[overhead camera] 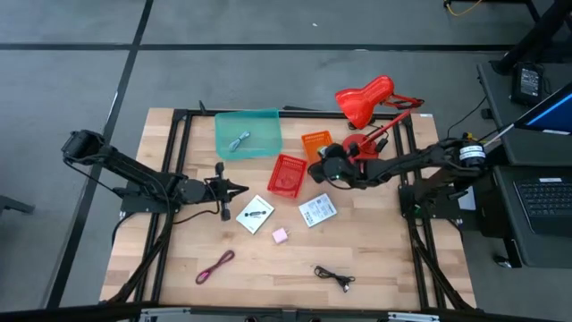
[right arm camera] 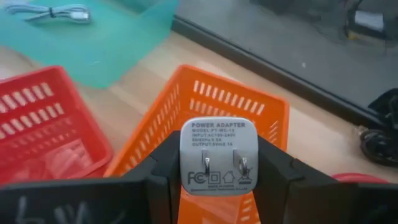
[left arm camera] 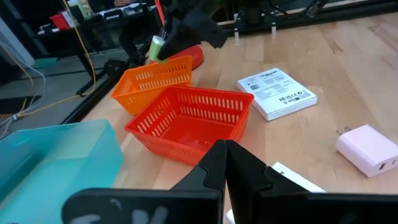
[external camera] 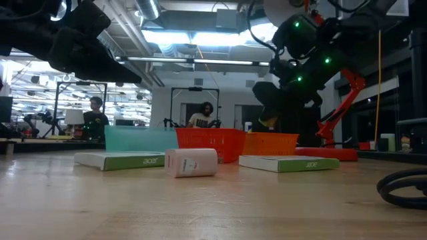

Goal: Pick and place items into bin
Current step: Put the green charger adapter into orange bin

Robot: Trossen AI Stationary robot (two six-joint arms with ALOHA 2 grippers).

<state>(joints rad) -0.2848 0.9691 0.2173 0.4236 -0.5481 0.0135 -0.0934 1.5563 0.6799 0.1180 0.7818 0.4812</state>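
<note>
Power adapter (right arm camera: 219, 155): pinched between the right gripper (right arm camera: 217, 163) fingers directly above the orange basket (right arm camera: 211, 109); left gripper (left arm camera: 227, 163), fingers closed empty, beside the red basket (left arm camera: 193, 118).

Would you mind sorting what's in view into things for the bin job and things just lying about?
For the job:
power adapter, held in the right hand
orange basket
red basket
teal bin
two white boxes
pink cube
maroon cable
black cable

Lying about:
red desk lamp

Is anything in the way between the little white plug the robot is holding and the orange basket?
No. The right gripper holds the white plug above the orange basket, whose top is open, and nothing visible sits between them.
</note>
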